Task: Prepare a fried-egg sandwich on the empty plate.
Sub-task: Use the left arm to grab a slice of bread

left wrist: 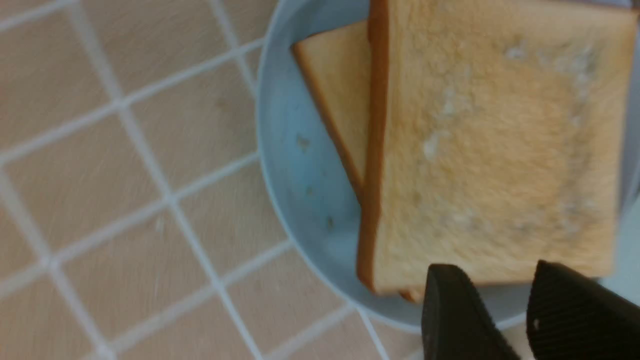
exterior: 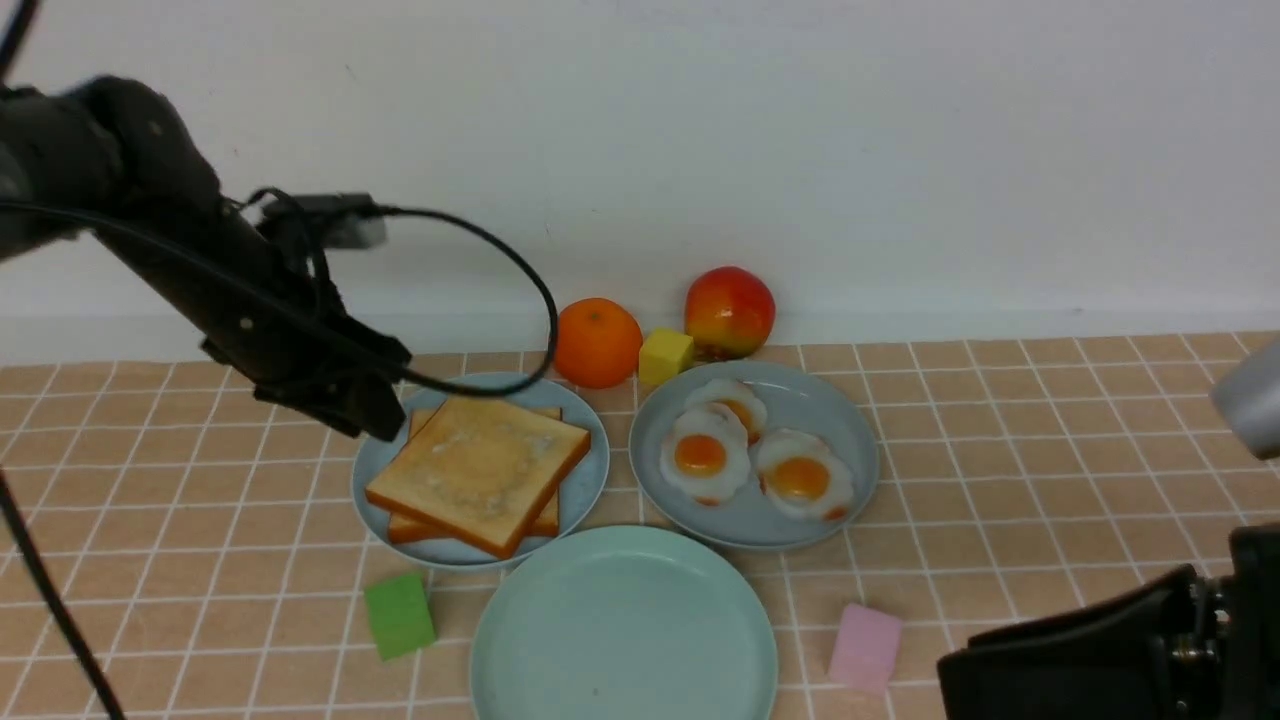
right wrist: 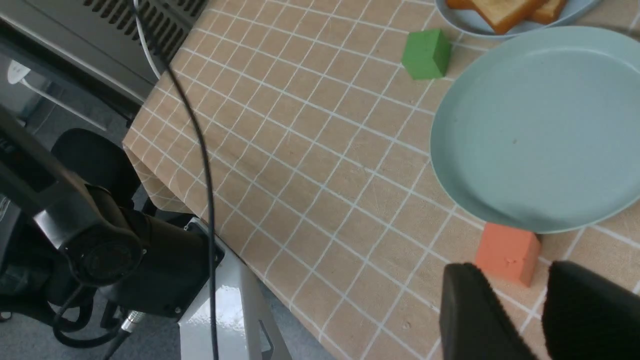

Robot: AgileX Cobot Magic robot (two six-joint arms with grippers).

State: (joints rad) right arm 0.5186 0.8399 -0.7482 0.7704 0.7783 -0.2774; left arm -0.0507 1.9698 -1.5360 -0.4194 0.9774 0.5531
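Two golden toast slices (exterior: 480, 470) lie stacked askew on a light blue plate (exterior: 590, 450). Three toy fried eggs (exterior: 700, 455) sit on the grey-blue plate (exterior: 850, 440) to its right. In front of both stands the empty mint-green plate (exterior: 625, 625). My left gripper (exterior: 365, 415) hovers at the back-left rim of the toast plate. In the left wrist view it (left wrist: 494, 267) is open, nothing between its fingers, tips just short of the top slice (left wrist: 495, 150). My right gripper (right wrist: 512, 270) is open and empty, raised at the front right, near the mint plate (right wrist: 540, 125).
A green cube (exterior: 398, 613) lies left of the mint plate and a pink block (exterior: 865, 645) front right, just beyond my right fingertips. An orange (exterior: 597, 342), a yellow cube (exterior: 665, 355) and an apple (exterior: 729, 312) stand by the back wall.
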